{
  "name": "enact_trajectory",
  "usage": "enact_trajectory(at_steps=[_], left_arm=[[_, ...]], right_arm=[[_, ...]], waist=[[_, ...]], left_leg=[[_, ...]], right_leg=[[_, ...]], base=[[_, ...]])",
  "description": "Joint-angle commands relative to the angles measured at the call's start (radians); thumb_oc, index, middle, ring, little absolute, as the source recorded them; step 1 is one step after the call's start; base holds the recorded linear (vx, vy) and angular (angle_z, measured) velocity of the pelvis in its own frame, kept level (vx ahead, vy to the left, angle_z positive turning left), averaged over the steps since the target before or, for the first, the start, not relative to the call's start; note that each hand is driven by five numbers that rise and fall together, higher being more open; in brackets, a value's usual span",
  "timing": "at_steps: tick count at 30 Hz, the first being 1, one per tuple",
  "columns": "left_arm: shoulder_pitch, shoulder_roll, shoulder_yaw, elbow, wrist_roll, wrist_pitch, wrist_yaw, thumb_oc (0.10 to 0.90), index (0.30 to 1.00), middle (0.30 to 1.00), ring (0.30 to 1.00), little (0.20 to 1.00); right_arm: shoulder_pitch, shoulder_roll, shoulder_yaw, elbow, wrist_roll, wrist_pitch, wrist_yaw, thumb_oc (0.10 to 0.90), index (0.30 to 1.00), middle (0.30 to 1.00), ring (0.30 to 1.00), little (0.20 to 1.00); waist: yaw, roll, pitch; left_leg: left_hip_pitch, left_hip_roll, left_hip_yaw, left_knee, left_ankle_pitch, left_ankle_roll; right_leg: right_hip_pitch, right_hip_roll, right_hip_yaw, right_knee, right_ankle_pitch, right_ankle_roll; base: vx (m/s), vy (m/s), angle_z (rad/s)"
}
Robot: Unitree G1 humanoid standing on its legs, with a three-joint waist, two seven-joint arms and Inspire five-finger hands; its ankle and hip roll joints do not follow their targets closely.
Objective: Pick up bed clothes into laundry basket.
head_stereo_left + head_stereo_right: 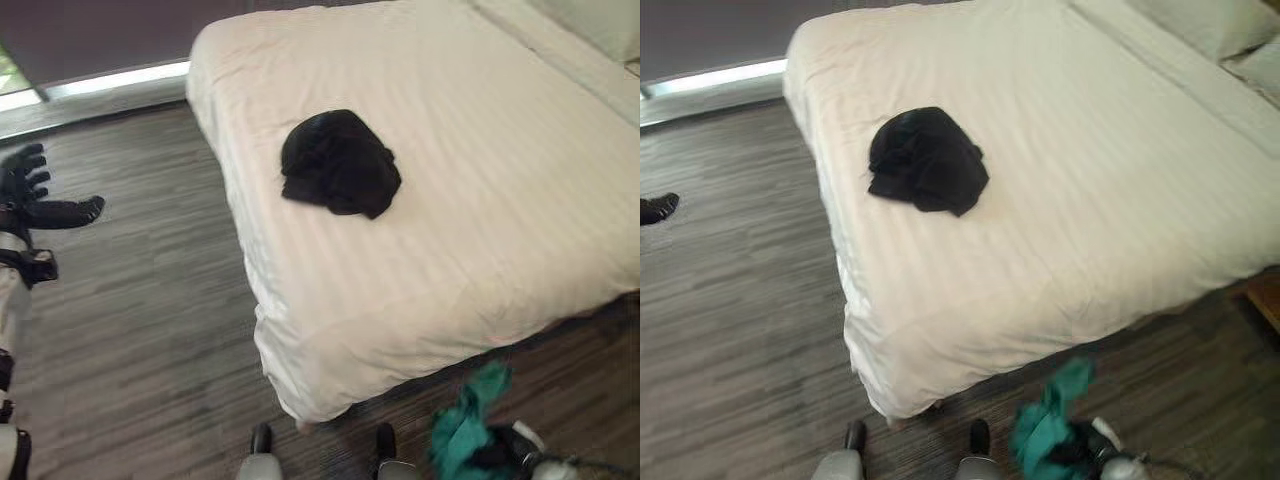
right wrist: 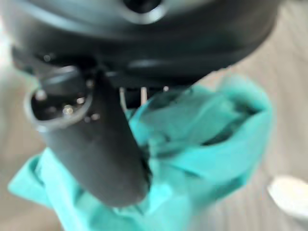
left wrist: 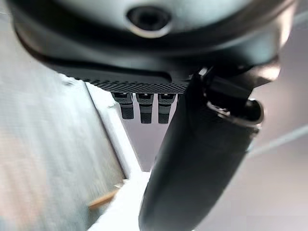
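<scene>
Right hand [image 2: 96, 159] clamped on teal garment [image 2: 202, 154], low beside bed [image 1: 480, 200]. Left hand [image 1: 30, 190] spread over floor [image 1: 140, 330]. Black garment [image 1: 338, 163] bunched on bed.

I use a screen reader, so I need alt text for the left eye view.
A crumpled black garment lies on a white bed standing on dark wood flooring. The right hand, low at the bed's foot, clutches a teal cloth; the left hand hangs open over the floor beside the bed.
</scene>
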Motion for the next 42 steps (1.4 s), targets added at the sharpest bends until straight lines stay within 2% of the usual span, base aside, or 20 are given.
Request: enact_trajectory(at_steps=[1, 3, 4, 5, 6, 8, 10, 11, 13, 16, 17, 18, 24, 27, 36, 37, 38, 39, 40, 42], left_arm=[[-0.227, 0.054, -0.019, -0.038, 0.037, -0.110, 0.008, 0.800, 0.900, 0.900, 0.900, 0.900], [-0.215, 0.050, -0.005, -0.048, 0.037, -0.110, 0.012, 0.800, 0.900, 0.900, 0.900, 0.900], [-0.177, 0.041, 0.032, -0.079, 0.038, -0.108, 0.006, 0.800, 0.900, 0.900, 0.900, 0.900], [-0.164, 0.038, 0.043, -0.093, 0.046, -0.105, -0.002, 0.800, 0.900, 0.900, 0.900, 0.900], [-0.129, 0.024, 0.076, -0.115, 0.046, -0.106, -0.008, 0.800, 0.900, 0.900, 0.900, 0.900], [-0.117, 0.014, 0.092, -0.130, 0.041, -0.112, -0.002, 0.800, 0.900, 0.900, 0.900, 0.900], [-0.119, 0.018, 0.096, -0.092, 0.065, -0.118, 0.012, 0.800, 0.900, 0.900, 0.900, 0.900], [-0.106, 0.008, 0.106, -0.116, 0.038, -0.119, 0.008, 0.800, 0.900, 0.900, 0.900, 0.900], [-0.102, -0.041, 0.094, -0.171, 0.034, -0.120, 0.003, 0.800, 0.900, 0.900, 0.900, 0.900], [-0.059, -0.047, 0.123, -0.196, 0.037, -0.123, -0.001, 0.800, 0.900, 0.900, 0.900, 0.900], [0.128, -0.070, 0.286, -0.305, -0.032, -0.132, 0.015, 0.800, 0.900, 0.900, 0.900, 0.900], [0.128, -0.070, 0.285, -0.305, -0.032, -0.132, 0.015, 0.800, 0.900, 0.900, 0.900, 0.900], [0.004, -0.064, 0.175, -0.250, -0.009, -0.122, 0.015, 0.800, 0.900, 0.900, 0.900, 0.900], [-0.055, -0.054, 0.122, -0.227, 0.003, -0.119, 0.012, 0.800, 0.900, 0.900, 0.900, 0.900], [-0.097, -0.048, 0.087, -0.219, 0.007, -0.112, 0.010, 0.800, 0.900, 0.900, 0.900, 0.900], [-0.217, -0.063, -0.016, -0.146, 0.008, -0.099, 0.003, 0.800, 0.900, 0.900, 0.900, 0.900], [-0.315, -0.086, -0.090, -0.090, 0.000, -0.093, 0.005, 0.800, 0.900, 0.900, 0.900, 0.900], [-0.402, -0.094, -0.158, 0.001, 0.021, -0.084, 0.014, 0.800, 0.900, 0.900, 0.900, 0.900], [-0.407, -0.095, -0.163, 0.005, 0.021, -0.084, 0.013, 0.800, 0.900, 0.900, 0.900, 0.900], [-0.464, -0.106, -0.209, 0.053, 0.075, -0.072, 0.018, 0.800, 0.900, 0.900, 0.900, 0.900]], right_arm=[[-0.055, -0.079, -0.039, 0.046, 0.129, -0.038, -0.046, 0.400, 0.300, 0.300, 0.300, 0.300], [-0.058, -0.068, -0.039, 0.050, 0.143, -0.036, -0.040, 0.400, 0.300, 0.300, 0.300, 0.300], [-0.054, -0.040, -0.043, 0.057, 0.183, -0.036, -0.017, 0.400, 0.300, 0.300, 0.300, 0.300], [-0.050, -0.035, -0.050, 0.048, 0.208, -0.038, -0.011, 0.400, 0.300, 0.300, 0.300, 0.300], [-0.028, -0.022, -0.080, 0.029, 0.280, -0.045, -0.001, 0.400, 0.300, 0.300, 0.300, 0.300], [-0.029, -0.022, -0.090, 0.022, 0.319, -0.053, -0.006, 0.400, 0.300, 0.300, 0.300, 0.300], [-0.001, -0.032, -0.118, 0.018, 0.379, -0.065, 0.002, 0.400, 0.300, 0.300, 0.300, 0.300], [0.001, -0.031, -0.137, 0.004, 0.390, -0.065, -0.015, 0.400, 0.300, 0.300, 0.300, 0.300], [-0.005, -0.043, -0.165, 0.007, 0.451, -0.072, -0.030, 0.400, 0.300, 0.300, 0.300, 0.300], [-0.012, -0.071, -0.177, -0.048, 0.440, -0.071, -0.025, 0.400, 0.300, 0.300, 0.300, 0.300], [-0.080, -0.020, -0.117, 0.188, 0.457, -0.023, 0.004, 0.400, 0.300, 0.300, 0.300, 0.300], [-0.079, -0.020, -0.117, 0.188, 0.457, -0.023, 0.005, 0.400, 0.300, 0.300, 0.300, 0.300], [-0.068, 0.012, -0.131, 0.190, 0.526, -0.024, 0.000, 0.400, 0.300, 0.300, 0.300, 0.300], [-0.055, 0.023, -0.131, 0.200, 0.516, -0.022, 0.000, 0.400, 0.300, 0.300, 0.300, 0.300], [-0.053, 0.027, -0.134, 0.210, 0.525, -0.020, -0.003, 0.400, 0.300, 0.300, 0.300, 0.300], [-0.040, 0.035, -0.094, 0.183, 0.532, -0.024, -0.002, 0.400, 0.300, 0.300, 0.300, 0.300], [-0.041, 0.023, -0.091, 0.171, 0.538, -0.025, -0.006, 0.400, 0.300, 0.300, 0.300, 0.300], [-0.043, -0.003, -0.084, 0.183, 0.521, -0.022, -0.013, 0.400, 0.300, 0.300, 0.300, 0.300], [-0.043, -0.002, -0.085, 0.183, 0.521, -0.022, -0.013, 0.400, 0.300, 0.300, 0.300, 0.300], [-0.035, -0.031, -0.077, 0.194, 0.499, -0.027, -0.011, 0.400, 0.300, 0.300, 0.300, 0.300]], waist=[[-0.069, 0.059, -0.091], [-0.066, 0.066, -0.089], [-0.065, 0.090, -0.075], [-0.072, 0.096, -0.071], [-0.083, 0.092, -0.072], [-0.088, 0.092, -0.078], [-0.099, 0.074, -0.096], [-0.087, 0.077, -0.105], [-0.082, 0.077, -0.120], [-0.069, 0.089, -0.144], [0.039, 0.076, -0.093], [0.038, 0.076, -0.092], [-0.019, 0.104, -0.116], [-0.026, 0.103, -0.119], [-0.035, 0.104, -0.118], [-0.057, 0.068, -0.078], [-0.054, 0.049, -0.048], [-0.056, 0.041, -0.076], [-0.051, 0.038, -0.075], [-0.043, 0.045, -0.089]], left_leg=[[-0.012, 0.036, -0.013, -0.018, 0.062, 0.005], [-0.004, 0.032, 0.008, -0.031, 0.066, 0.016], [0.042, 0.008, 0.048, -0.081, 0.080, 0.041], [0.061, -0.007, 0.051, -0.105, 0.084, 0.051], [0.090, -0.042, 0.068, -0.144, 0.089, 0.066], [0.090, -0.056, 0.071, -0.153, 0.092, 0.068], [0.095, -0.089, 0.067, -0.167, 0.084, 0.070], [0.089, -0.103, 0.051, -0.165, 0.090, 0.070], [0.076, -0.122, 0.040, -0.182, 0.104, 0.072], [0.059, -0.137, 0.040, -0.182, 0.108, 0.071], [-0.100, -0.094, 0.024, -0.021, 0.150, 0.018], [-0.094, -0.095, 0.023, -0.029, 0.153, 0.018], [-0.004, -0.110, -0.003, -0.150, 0.171, 0.036], [0.016, -0.105, -0.001, -0.162, 0.177, 0.038], [0.019, -0.100, 0.002, -0.154, 0.173, 0.036], [-0.087, -0.066, 0.003, 0.104, 0.207, 0.001], [-0.206, -0.050, -0.038, 0.312, 0.276, -0.022], [-0.241, -0.045, -0.067, 0.164, 0.222, -0.009], [-0.234, -0.047, -0.062, 0.157, 0.223, -0.008], [-0.230, -0.033, -0.061, -0.109, 0.272, -0.018]], right_leg=[[0.011, -0.065, 0.016, 0.113, 0.151, 0.098], [-0.026, -0.067, -0.008, 0.157, 0.161, 0.094], [-0.073, -0.036, -0.097, 0.286, 0.123, 0.087], [-0.090, -0.001, -0.092, 0.324, 0.091, 0.087], [-0.107, 0.073, -0.114, 0.332, 0.039, 0.073], [-0.107, 0.106, -0.114, 0.290, 0.015, 0.057], [-0.038, 0.172, -0.096, 0.106, -0.043, 0.016], [-0.005, 0.155, -0.087, 0.074, -0.052, 0.017], [0.000, 0.178, -0.050, 0.055, -0.047, 0.014], [0.030, 0.162, -0.087, -0.012, -0.042, 0.013], [0.128, 0.096, -0.227, -0.069, -0.080, -0.005], [0.130, 0.095, -0.228, -0.068, -0.082, -0.004], [0.134, 0.128, -0.223, -0.030, -0.105, -0.015], [0.149, 0.133, -0.221, -0.029, -0.112, -0.020], [0.150, 0.136, -0.221, -0.026, -0.116, -0.023], [0.175, 0.145, -0.198, -0.048, -0.115, -0.049], [0.182, 0.148, -0.186, -0.059, -0.111, -0.068], [0.212, 0.154, -0.138, -0.110, -0.120, -0.045], [0.215, 0.151, -0.135, -0.112, -0.120, -0.044], [0.242, 0.173, -0.082, -0.115, -0.136, -0.027]], base=[[-0.09, 0.445, -0.44], [-0.09, 0.408, -0.68], [-0.06, 0.529, -0.83], [-0.07, 0.727, -0.99], [-0.02, 0.317, -0.78], [-0.01, 0.175, -0.65], [0.02, 0.089, -0.25], [0.00, 0.067, 0.09], [-0.04, 0.066, 0.24], [-0.04, 0.022, 0.01], [0.00, -0.009, 0.04], [0.00, 0.000, 0.00], [0.05, -0.024, 0.12], [0.06, -0.025, 0.08], [0.00, -0.021, 0.00], [-0.04, -0.251, 0.02], [0.22, -0.137, -0.01], [0.23, 0.031, 0.14], [0.42, 0.162, 0.00], [0.41, 0.216, -0.51]])
